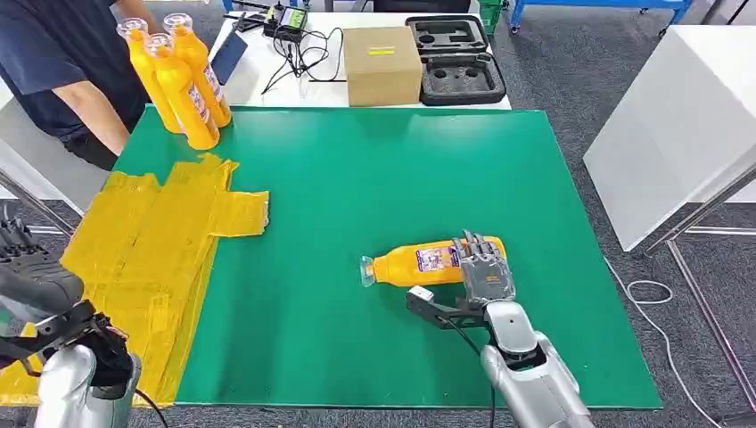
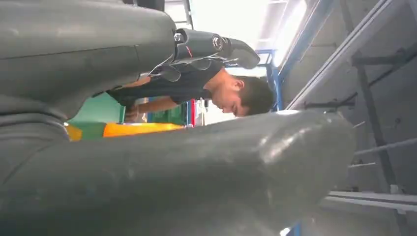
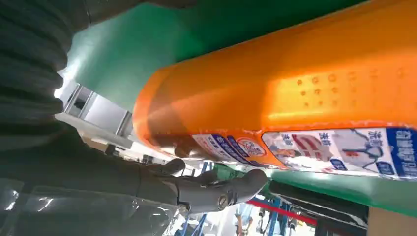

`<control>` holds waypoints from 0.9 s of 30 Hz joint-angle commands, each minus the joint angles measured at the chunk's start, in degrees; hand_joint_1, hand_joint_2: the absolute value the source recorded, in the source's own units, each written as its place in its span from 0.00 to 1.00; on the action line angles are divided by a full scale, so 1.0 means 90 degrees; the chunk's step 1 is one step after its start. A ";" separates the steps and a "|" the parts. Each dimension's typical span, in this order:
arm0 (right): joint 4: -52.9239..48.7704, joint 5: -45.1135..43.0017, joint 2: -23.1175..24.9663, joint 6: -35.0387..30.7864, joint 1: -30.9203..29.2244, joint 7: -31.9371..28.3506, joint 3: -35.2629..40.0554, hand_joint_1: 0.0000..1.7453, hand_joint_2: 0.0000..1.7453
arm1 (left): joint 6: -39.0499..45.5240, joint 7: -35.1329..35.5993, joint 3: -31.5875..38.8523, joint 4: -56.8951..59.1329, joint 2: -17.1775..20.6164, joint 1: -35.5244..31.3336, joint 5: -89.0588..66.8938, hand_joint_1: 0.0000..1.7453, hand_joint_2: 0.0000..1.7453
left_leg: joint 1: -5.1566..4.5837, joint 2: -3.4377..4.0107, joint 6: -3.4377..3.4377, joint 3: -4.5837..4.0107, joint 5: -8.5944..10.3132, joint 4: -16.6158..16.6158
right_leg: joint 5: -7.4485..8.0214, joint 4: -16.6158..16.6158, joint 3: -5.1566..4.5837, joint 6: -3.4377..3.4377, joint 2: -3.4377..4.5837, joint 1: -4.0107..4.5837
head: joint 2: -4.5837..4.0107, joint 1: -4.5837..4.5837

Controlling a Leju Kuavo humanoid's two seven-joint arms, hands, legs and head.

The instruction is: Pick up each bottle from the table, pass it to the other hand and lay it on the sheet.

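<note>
A bottle (image 1: 434,260) is seen lying on its side in the lower middle of the head view, on the green tabletop (image 1: 357,196), its long axis running roughly left to right across the frame with the clear cap end pointing left and the base to the right. The right robot hand (image 1: 486,267) is laid over the base end, its fingers draped across the far side of the body, so the bottle lies directly under and just ahead of that hand; whether the grip is fully closed cannot be told from the head view. In the right wrist view the bottle (image 3: 295,93) is pressed close against the hand, with a dark finger (image 3: 216,189) held nearly straight along its labelled side, which suggests an open hand. The left robot hand (image 1: 27,267) is kept at the lower left edge, well apart from the bottle, above the yellow sheet (image 1: 152,259); it holds nothing, and its fingers appear loosely spread. The right hand is judged plainly the nearer. The bottle is smooth orange plastic, rounded, with a glossy printed label and a dimpled patch. The sheet is a crinkled, patchy yellow layer. Three more bottles (image 1: 178,80) are stood upright at the upper left, beside a person (image 1: 62,62).
</note>
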 commanded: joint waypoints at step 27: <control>0.1225 0.0163 0.0054 0.0056 -0.0089 0.0069 0.0015 0.00 1.00 | 0.0044 0.0037 -0.0155 -0.0380 -0.0030 0.0361 -0.0022 0.00 0.00 | 0.0011 0.0005 -0.0027 0.0108 0.0004 -0.0008 | 0.0018 -0.0018 0.0103 -0.0018 -0.0001 0.0014 | 0.0000 0.0000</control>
